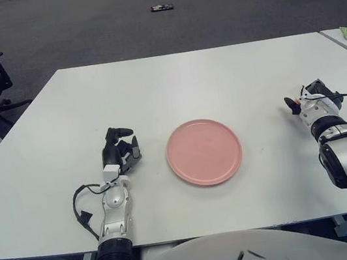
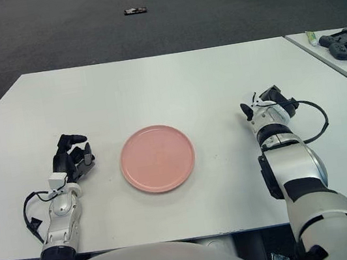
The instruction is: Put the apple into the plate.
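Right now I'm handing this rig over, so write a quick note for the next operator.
Left hand: left of the pink plate, fingers curled, holding nothing.
Right hand: right of the plate, toward the table's right side; holding the apple.
Plate: bare, on the white table, between the two hands.
Apple: in the right hand's fingers.
Done: right hand has closed on the apple.
Left: lift the apple, set it in the plate.

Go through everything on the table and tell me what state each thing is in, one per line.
Plate: upright, nothing on it, flat on the table.
Left robot hand: fingers curled, holding nothing, left of the plate.
Right robot hand: right of the plate, holding the apple.
Apple: held in the right hand.
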{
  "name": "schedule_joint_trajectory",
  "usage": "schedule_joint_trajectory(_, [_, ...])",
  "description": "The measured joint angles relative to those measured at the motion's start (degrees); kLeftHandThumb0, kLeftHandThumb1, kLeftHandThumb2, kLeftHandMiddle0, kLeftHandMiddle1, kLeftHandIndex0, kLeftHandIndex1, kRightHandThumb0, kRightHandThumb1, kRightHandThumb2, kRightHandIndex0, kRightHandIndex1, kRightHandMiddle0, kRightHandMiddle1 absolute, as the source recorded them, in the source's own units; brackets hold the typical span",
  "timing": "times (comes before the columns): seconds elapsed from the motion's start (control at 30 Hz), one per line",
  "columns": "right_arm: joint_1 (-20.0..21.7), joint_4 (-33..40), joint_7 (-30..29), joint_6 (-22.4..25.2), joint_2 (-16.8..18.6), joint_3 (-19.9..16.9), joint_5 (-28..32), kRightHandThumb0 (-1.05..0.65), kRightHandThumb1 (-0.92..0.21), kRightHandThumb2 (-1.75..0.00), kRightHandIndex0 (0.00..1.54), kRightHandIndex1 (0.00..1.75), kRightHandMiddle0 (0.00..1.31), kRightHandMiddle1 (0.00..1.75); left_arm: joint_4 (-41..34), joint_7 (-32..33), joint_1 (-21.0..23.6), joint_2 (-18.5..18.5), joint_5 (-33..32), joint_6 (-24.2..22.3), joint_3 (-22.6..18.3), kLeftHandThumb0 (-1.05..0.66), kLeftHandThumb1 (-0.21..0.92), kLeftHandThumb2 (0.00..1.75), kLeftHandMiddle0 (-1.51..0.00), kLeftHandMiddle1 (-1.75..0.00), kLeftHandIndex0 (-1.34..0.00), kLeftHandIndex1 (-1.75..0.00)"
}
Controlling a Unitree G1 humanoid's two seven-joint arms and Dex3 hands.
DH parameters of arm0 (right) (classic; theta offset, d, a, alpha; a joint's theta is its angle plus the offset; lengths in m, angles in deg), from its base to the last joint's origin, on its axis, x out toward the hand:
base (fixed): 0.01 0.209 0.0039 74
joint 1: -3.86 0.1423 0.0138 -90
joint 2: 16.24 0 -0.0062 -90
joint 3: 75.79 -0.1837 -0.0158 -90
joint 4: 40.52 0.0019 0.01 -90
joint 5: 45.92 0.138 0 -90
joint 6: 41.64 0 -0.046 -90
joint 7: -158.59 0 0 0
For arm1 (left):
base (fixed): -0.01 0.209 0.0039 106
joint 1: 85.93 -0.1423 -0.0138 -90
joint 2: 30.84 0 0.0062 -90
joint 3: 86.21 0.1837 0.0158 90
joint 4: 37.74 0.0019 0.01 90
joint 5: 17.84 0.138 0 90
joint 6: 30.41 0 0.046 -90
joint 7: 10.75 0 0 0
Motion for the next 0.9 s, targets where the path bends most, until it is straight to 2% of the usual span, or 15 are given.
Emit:
schedule_joint_trajectory(0.1, [-0.3,0.0,-1.6,-0.4,0.3,-0.9,0.6,-0.15,-0.31,-1.29,0.58,1.55,0.49,1.75,0.0,0.1,0.1,0.0,0.0,-0.2,-0.1,-0.39,0.64,0.92,-0.76,-1.75,-0.37,-1.75])
schedule_joint_trajectory(0.17, [-0.9,0.0,-2.8,-1.9,0.2,-1.8,1.3,-0.08,-0.24,-1.37,0.69,1.56,0.49,1.75,0.0,0.1,0.2,0.0,0.0,-0.2,-0.2,-0.39,0.64,0.92,-0.76,-1.75,-0.37,-1.75])
schedule_joint_trajectory(0.3, [-2.2,0.0,-5.4,-5.0,0.2,-4.0,2.6,-0.02,-0.11,-1.48,0.86,1.49,0.55,1.75,0.1,0.1,0.2,0.0,0.0,-0.3,-0.3,-0.39,0.64,0.92,-0.77,-1.75,-0.37,-1.75])
schedule_joint_trajectory(0.53, [-3.0,0.4,-10.1,-10.5,1.4,-9.1,7.1,0.0,-0.06,-1.55,0.89,1.54,0.57,1.75,0.7,0.1,0.5,-0.3,0.0,0.0,-0.5,-0.39,0.64,0.92,-0.79,-1.75,-0.37,-1.75])
schedule_joint_trajectory(0.9, [-5.8,2.1,-11.3,-21.1,3.5,-16.5,14.6,0.0,-0.03,-1.59,0.89,1.58,0.59,1.75,1.6,0.1,1.1,-0.5,-0.1,0.4,-0.7,-0.39,0.65,0.9,-0.76,-1.75,-0.36,-1.75])
